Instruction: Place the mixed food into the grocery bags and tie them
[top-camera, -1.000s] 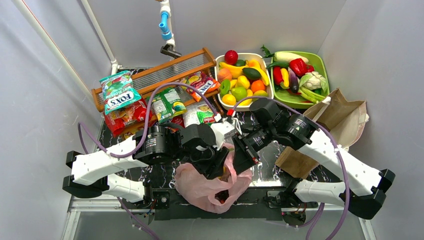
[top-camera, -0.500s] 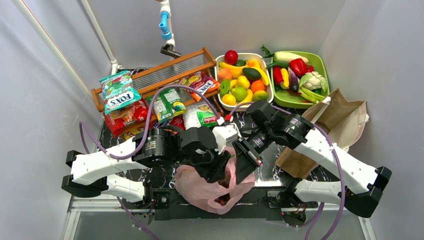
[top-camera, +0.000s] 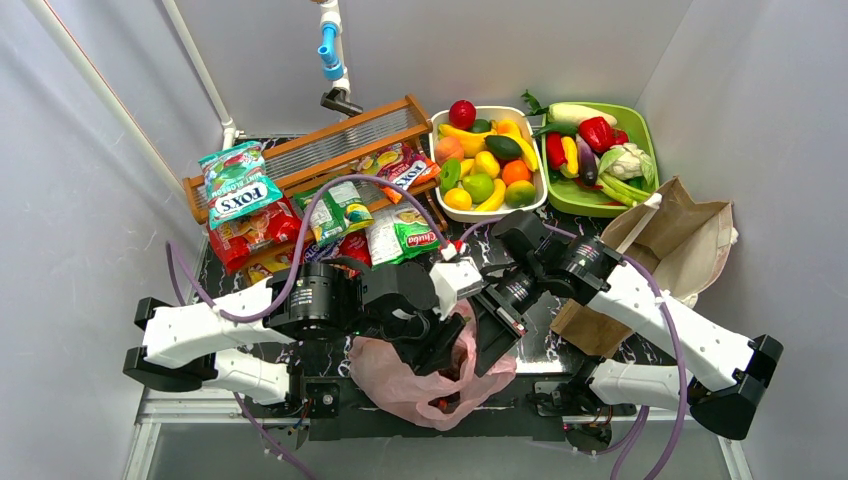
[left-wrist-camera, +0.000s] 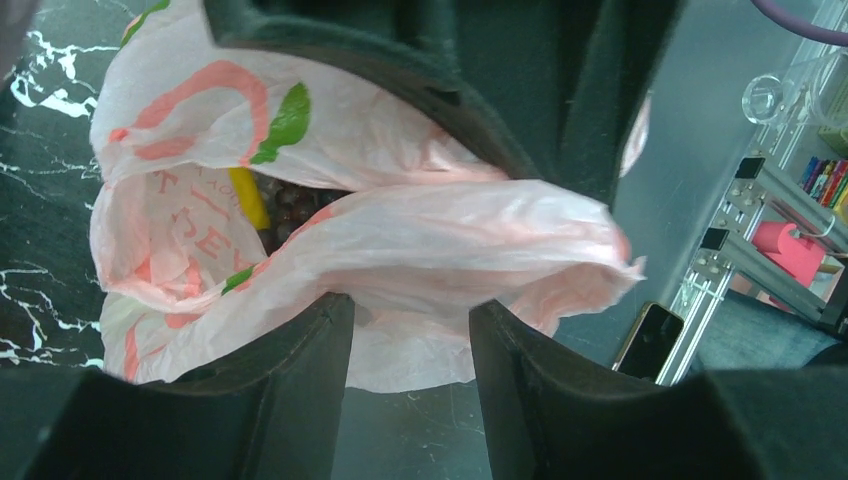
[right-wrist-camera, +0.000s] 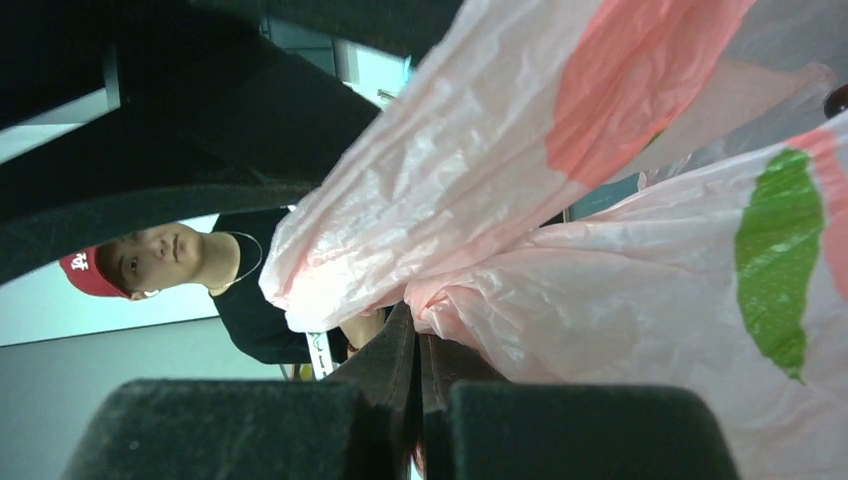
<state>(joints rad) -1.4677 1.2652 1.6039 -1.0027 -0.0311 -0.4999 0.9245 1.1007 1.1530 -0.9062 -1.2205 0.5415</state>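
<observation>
Bag (top-camera: 420, 385): thin pink film with red and green print, slumped at the near edge of the table (left-wrist-camera: 40, 200), between the two grippers, mouth upward
Contents: dark grapes (left-wrist-camera: 295, 205) and a yellow piece (left-wrist-camera: 248, 195) show through the mouth; the rest is hidden by folds
Right gripper (right-wrist-camera: 418, 320): fingers pressed together on a gather of the bag's rim
Left gripper (left-wrist-camera: 410, 310): fingers spread partway, a bunched band of film across their tips, not visibly nipped
Weight: likely light, so the bag should lift and swing rather than sit firm
Stiffness: none; the film crumples and holds no shape, and the mouth would probably collapse if let go
Slip: glossy film, likely to slide between the fingers unless gathered thick
Fragility: the film may stretch or tear under a sharp pull; the toys inside look hard
Where to hold: a thick gather of rim or a handle loop on each side, above the load, so the two ends can be crossed for the knot
Risk: pulling the sides apart too hard could drag the film out of the pinch
Not yet packed: packets (top-camera: 240, 185) at the far left, fruit (top-camera: 488, 160) at the back; paper bag (top-camera: 670, 240) lies to the right, well apart from the bag
</observation>
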